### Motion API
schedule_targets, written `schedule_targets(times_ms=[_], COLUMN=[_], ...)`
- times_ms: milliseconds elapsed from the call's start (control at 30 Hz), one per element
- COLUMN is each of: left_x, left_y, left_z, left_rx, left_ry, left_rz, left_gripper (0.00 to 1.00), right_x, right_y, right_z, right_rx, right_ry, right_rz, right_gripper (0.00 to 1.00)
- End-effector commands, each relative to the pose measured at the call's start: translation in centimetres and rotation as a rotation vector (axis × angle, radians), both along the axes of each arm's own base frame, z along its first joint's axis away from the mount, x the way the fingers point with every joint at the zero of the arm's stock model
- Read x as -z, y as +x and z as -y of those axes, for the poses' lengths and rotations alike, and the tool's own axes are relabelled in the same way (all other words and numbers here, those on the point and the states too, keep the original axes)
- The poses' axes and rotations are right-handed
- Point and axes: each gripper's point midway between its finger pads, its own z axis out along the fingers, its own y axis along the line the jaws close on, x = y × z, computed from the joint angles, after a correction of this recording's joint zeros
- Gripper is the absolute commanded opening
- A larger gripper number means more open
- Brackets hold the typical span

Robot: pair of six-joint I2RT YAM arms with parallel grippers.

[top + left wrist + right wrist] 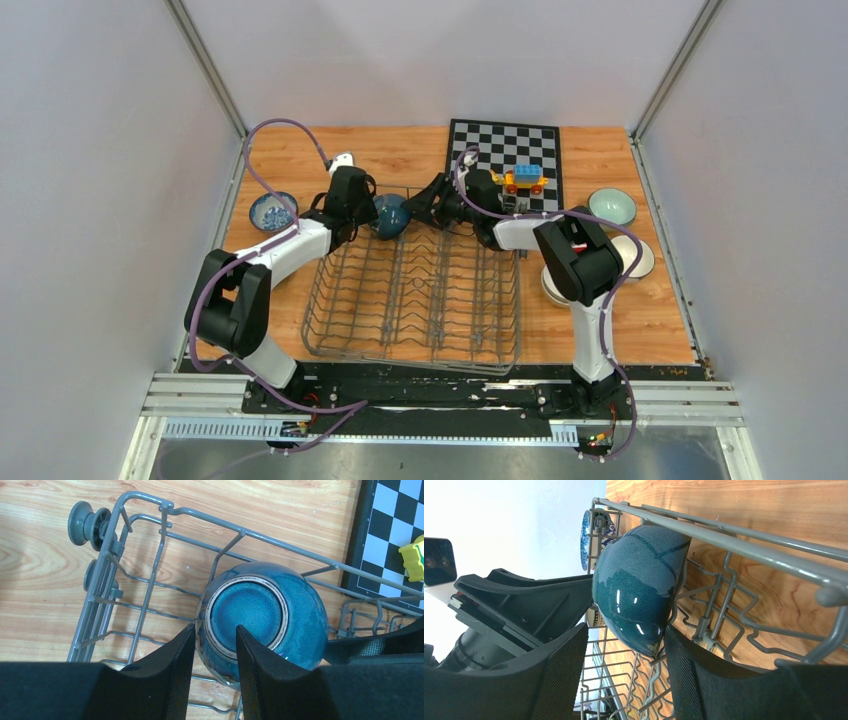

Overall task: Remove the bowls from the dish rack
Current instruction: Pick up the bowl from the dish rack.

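Note:
A dark teal bowl [390, 215] stands on edge in the far left corner of the grey wire dish rack [410, 300]. In the left wrist view its foot ring faces the camera [250, 610]. My left gripper [215, 628] is closed on the bowl's wall, with one finger at the rim edge and the other over the foot. My right gripper [626, 630] straddles the lower rim [644, 595]. Its right pad [684, 670] touches the rim and its left pad stays clear of the glaze. From above, both grippers [368, 212] [428, 208] flank the bowl.
A blue-and-white bowl [272, 211] sits on the table left of the rack. At the right are a pale green bowl [611, 207], a white-inside bowl [638, 258] and another [552, 288] partly under the right arm. A chessboard [505, 150] with toy blocks [522, 180] lies behind.

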Motion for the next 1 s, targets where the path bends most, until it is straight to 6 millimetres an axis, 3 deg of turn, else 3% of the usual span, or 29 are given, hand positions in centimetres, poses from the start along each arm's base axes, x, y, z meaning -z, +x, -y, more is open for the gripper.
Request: schedule_targets(times_ms=[0,267,533,800,967], left_x=[0.5,-0.4,-0.7,-1.4,-1.7], left_y=[0.1,0.1,0.0,-0.1,-0.2], left_z=[-0.2,-1.6,-1.6,-1.6,-1.7], left_rx=[-0.008,-0.045,-0.048,-0.044,-0.050], left_ry=[-0.002,0.031,0.023,0.017,0.013], left_rz=[-0.013,0.001,0.004,0.016,0.023], left_gripper=[0.38,0.39,0.40,0.41,0.41], right_x=[-2.3,-2.2,-3.0,-3.0,-4.0], right_y=[-0.1,-0.5,-1.0,-1.1,-1.4], right_z=[-1.9,-1.3,-1.1,1.1,1.3], right_rx=[-0.040,-0.033,-0.039,0.000,-0.018], right_ry=[0.063,0.016,-0.049,-0.279,-0.367], right_rz=[0.063,0.065,0.076,0.156,0.171], right_gripper=[0.60,0.68,0.72,0.77,0.77])
